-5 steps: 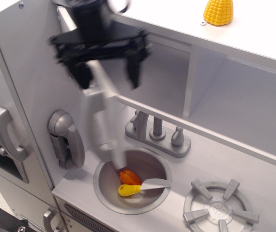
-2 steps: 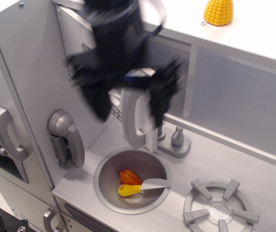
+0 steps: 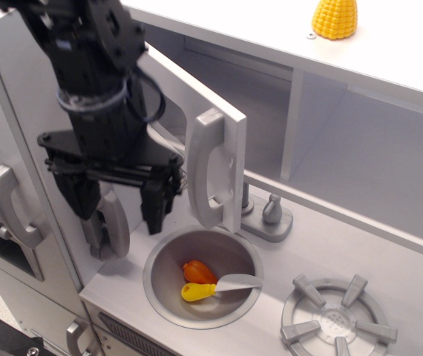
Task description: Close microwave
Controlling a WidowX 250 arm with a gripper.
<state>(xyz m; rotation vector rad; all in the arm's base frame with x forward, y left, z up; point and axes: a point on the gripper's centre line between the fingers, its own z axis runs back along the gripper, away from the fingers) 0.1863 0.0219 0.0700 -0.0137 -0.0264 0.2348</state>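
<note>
Microwave door ajar (swung partway out over the sink), tall grey handle facing the camera. Black gripper hanging just left of that handle, jaws spread wide, gripping nothing. Toy corn up on the top shelf.

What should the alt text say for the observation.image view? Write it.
A black robot gripper, jaws open and holding nothing, hangs left of the half-open microwave door with its tall grey handle. Below, a sink holds orange and yellow toys.
</note>
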